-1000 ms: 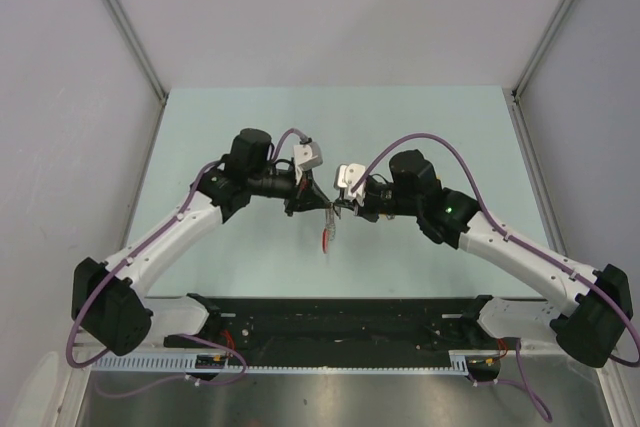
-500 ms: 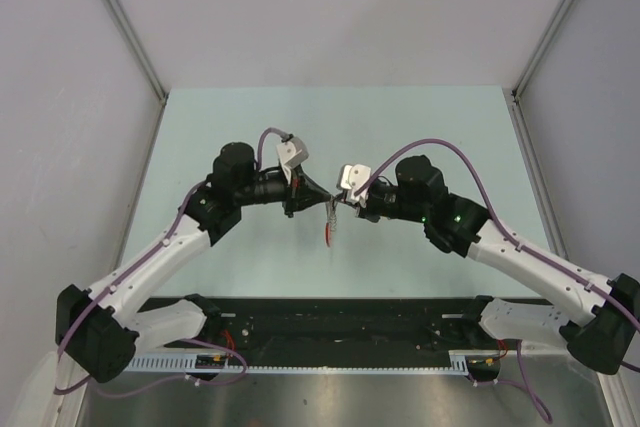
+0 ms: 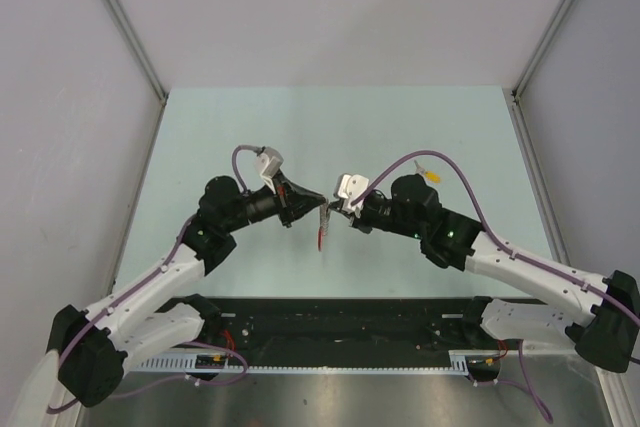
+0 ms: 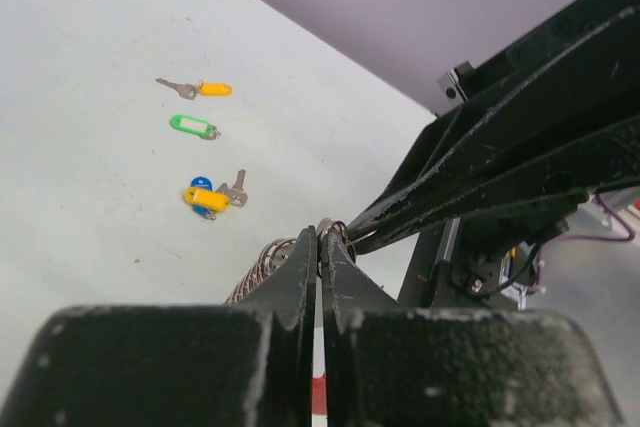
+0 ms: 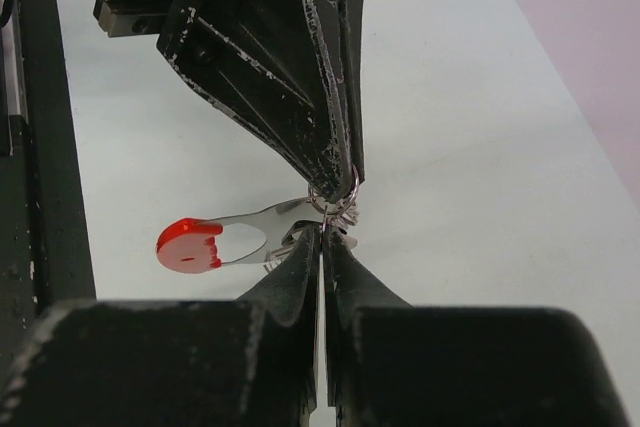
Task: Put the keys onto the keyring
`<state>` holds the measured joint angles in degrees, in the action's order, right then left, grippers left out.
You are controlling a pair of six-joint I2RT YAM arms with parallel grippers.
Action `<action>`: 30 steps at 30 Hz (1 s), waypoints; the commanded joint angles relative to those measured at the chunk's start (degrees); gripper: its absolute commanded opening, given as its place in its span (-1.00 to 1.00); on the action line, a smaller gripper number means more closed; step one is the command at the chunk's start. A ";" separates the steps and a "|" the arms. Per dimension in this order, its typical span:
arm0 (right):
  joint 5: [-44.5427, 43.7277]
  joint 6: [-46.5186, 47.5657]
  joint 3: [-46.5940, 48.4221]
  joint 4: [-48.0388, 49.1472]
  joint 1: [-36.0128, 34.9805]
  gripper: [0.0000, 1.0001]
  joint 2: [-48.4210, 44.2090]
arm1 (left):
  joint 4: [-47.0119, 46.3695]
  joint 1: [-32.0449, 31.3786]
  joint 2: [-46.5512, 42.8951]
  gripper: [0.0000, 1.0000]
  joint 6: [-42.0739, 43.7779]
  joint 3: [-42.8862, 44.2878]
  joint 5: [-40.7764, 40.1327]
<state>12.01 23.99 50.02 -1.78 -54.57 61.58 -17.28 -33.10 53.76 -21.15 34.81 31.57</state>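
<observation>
Both arms meet tip to tip above the middle of the table (image 3: 250, 117). The left gripper (image 3: 317, 205) is clamped on the keyring (image 5: 333, 197), whose red tag (image 3: 322, 238) dangles below. The right gripper (image 3: 331, 209) is also closed at that bundle, though I cannot tell what it pinches. Yellow, green and blue-and-yellow keys (image 4: 192, 126) lie together on the table.

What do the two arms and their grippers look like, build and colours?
The left arm and right arm have white links, bulky black joint housings and a looping purple cable each. A green light glows on the right one. Each wrist carries a pale grey camera block. The left gripper and right gripper have black, tapering, white-scuffed fingers.
</observation>
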 commanded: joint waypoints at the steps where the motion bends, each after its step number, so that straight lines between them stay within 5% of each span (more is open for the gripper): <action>1: 0.12 -3.25 -0.63 3.80 -2.91 -1.00 0.82 | -13.57 0.32 -2.69 -0.99 -4.87 -2.37 -10.55; 8: -1.73 -2.29 -0.63 6.53 -4.15 -1.00 2.32 | -16.74 -0.12 -3.57 -0.98 -6.37 -4.49 -11.10; 10: -1.73 -1.32 -0.54 6.35 -4.06 -1.00 1.44 | -14.99 -0.12 -4.27 -0.82 -4.97 -3.96 -10.39; 14: -1.64 1.14 1.04 2.32 -4.06 -1.00 0.82 | -3.24 -0.03 -5.77 -0.31 4.33 -0.36 -9.16; 17: -0.76 2.46 1.92 0.39 -4.06 -1.00 0.03 | 4.50 -0.03 -5.68 -0.11 10.66 3.42 -7.32; 24: 1.70 5.63 5.70 -5.94 -4.06 -1.00 0.03 | 20.43 0.58 -3.23 0.13 26.40 12.64 1.37; 30: 2.40 7.04 7.37 -8.68 -4.23 -1.00 0.29 | 33.00 1.29 1.51 0.11 35.20 21.43 9.29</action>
<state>12.99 29.23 54.00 -9.23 -58.43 62.70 4.99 -32.47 52.38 5.32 50.87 34.39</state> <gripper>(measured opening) 0.009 0.566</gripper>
